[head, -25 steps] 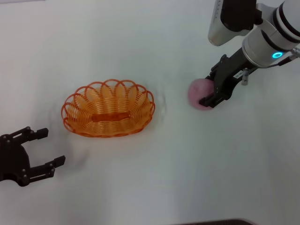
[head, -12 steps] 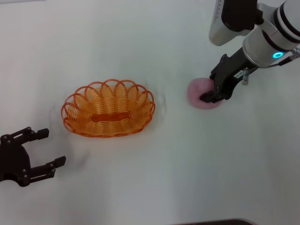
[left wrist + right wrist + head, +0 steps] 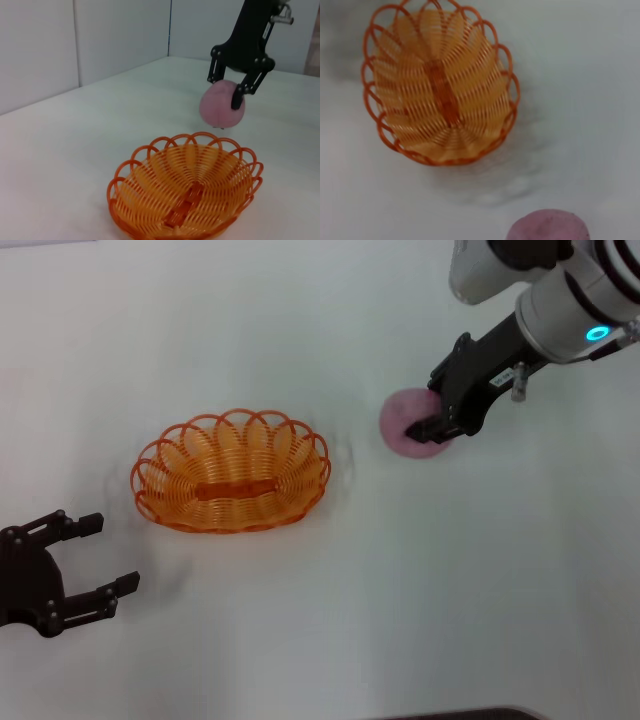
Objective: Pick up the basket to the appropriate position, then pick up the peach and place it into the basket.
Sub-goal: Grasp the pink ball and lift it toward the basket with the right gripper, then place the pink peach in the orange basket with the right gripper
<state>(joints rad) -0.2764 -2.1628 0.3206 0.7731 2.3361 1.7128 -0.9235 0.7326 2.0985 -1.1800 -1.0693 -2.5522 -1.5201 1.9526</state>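
The right gripper (image 3: 432, 423) has its jaws closed around the peach (image 3: 403, 426), one finger on each side, and the left wrist view shows the fruit clear of the white table (image 3: 320, 620). The peach is round, fuzzy and mauve-pink. The orange openwork basket (image 3: 232, 471) sits empty, well apart from those jaws. The left gripper (image 3: 88, 557) rests low beside the basket, jaws spread wide and holding nothing.
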